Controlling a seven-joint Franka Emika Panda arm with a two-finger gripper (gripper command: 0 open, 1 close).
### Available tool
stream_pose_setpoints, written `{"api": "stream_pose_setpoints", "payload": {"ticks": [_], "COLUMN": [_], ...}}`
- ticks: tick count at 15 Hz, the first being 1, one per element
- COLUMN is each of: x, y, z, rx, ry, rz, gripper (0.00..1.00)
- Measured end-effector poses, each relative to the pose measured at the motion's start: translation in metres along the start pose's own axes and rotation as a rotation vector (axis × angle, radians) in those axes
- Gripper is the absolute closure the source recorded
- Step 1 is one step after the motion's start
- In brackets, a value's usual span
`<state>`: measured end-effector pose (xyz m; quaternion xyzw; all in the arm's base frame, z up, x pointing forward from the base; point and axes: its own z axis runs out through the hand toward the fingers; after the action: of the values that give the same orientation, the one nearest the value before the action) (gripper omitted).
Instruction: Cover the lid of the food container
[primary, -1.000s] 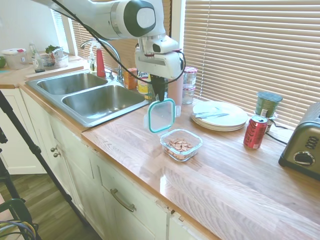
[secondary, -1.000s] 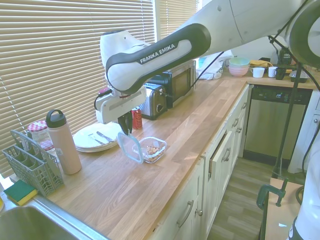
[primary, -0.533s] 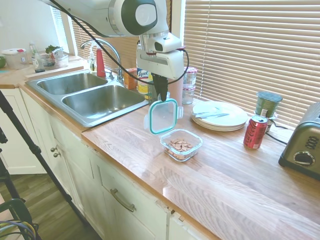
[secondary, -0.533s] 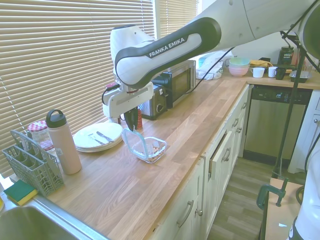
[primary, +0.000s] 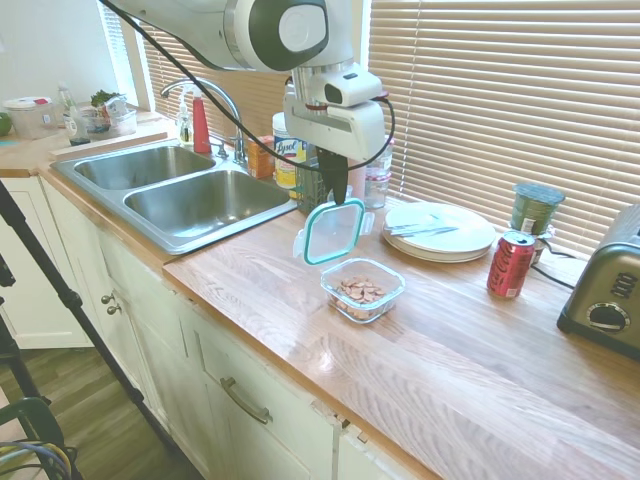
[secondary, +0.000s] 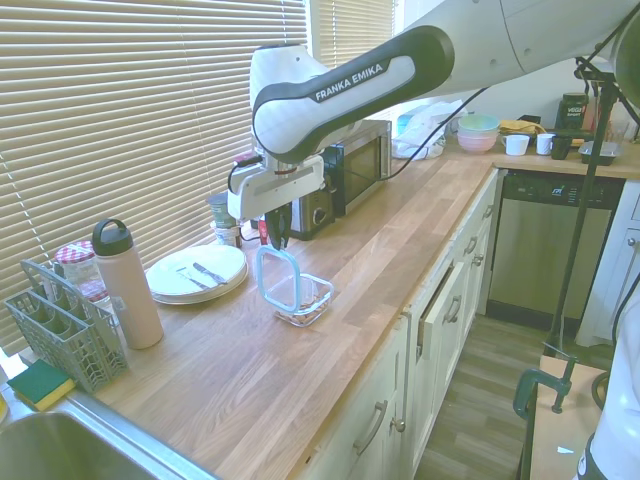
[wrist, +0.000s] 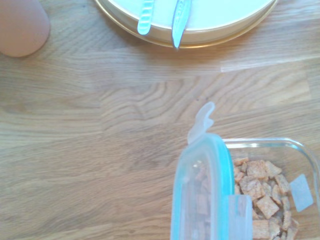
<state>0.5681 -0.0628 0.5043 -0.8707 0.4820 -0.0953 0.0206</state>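
One lid, teal-rimmed, hangs on edge from my gripper, whose fingers are clamped on its top rim. It sits just above one glass food container of brown pieces on the wooden counter. One red can, one stack of white plates.

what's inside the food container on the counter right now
Small brown, roughly square food pieces lie across the bottom of the open food container. The lid, held up on edge by the gripper, hides part of them in the wrist view.
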Motion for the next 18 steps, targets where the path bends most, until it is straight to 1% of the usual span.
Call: {"api": "stream_pose_setpoints", "payload": {"ticks": [9,15,18], "x": [0.041,0.067,0.071], "y": [0.039,0.073,0.093], "z": [0.017,0.05,0.071], "rx": [0.049,0.068,0.069], "ry": [-0.034,-0.076,-0.101], "rz": [0.008,0.035,0.052], "gripper": [1.0,1.0,1.0]}}
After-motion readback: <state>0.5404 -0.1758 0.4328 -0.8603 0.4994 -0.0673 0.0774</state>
